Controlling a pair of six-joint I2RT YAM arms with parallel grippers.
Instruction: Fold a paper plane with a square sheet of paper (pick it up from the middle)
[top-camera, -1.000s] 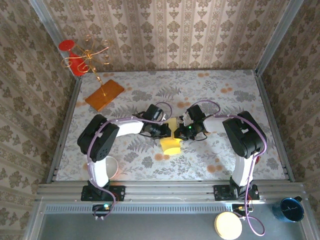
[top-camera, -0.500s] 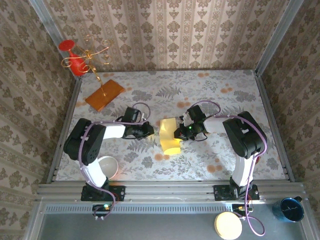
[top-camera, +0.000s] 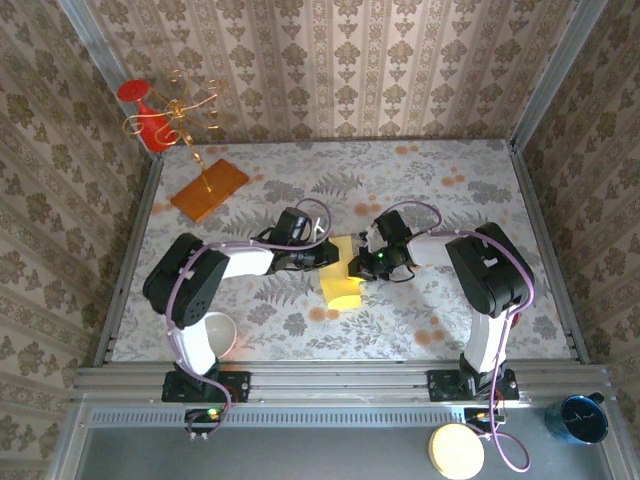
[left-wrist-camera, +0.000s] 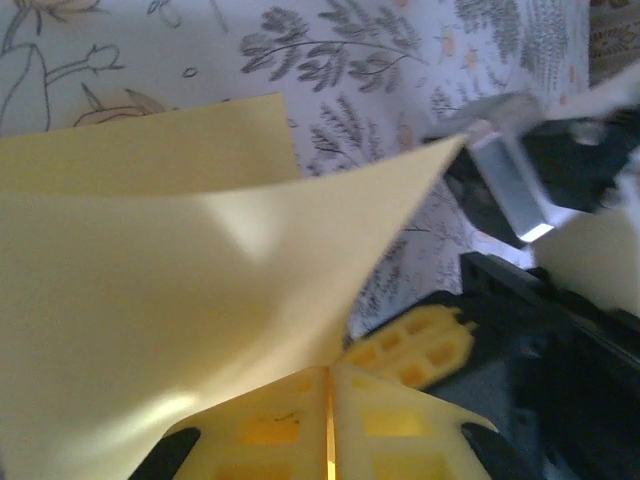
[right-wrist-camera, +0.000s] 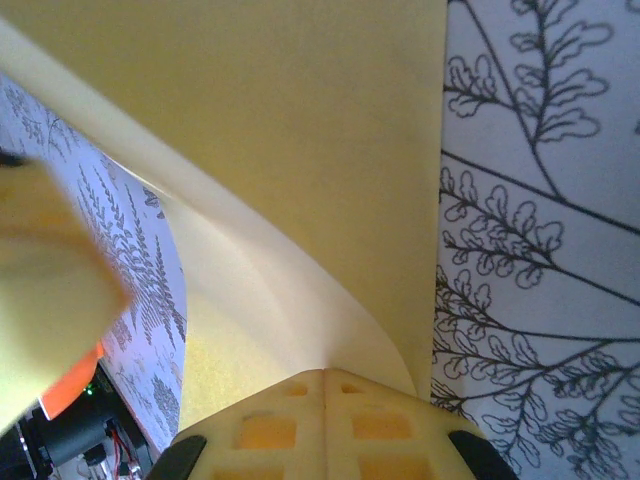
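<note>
Top external: paper (top-camera: 341, 288) mid-counter (top-camera: 450, 200), long axis near-to-far; left jaws hover shut and empty over its left edge, right jaws pinch its right edge; the right a little nearer, pressed onto it, the left raised above it.

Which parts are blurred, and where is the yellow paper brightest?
Left wrist view: the square sheet of paper is soft, with a bright patch on its raised flap; the dark arm parts on the right are blurred. Right wrist view: a pale blob at the left edge is out of focus, the fern-printed table sharp. Top external view: sharp overall.
</note>
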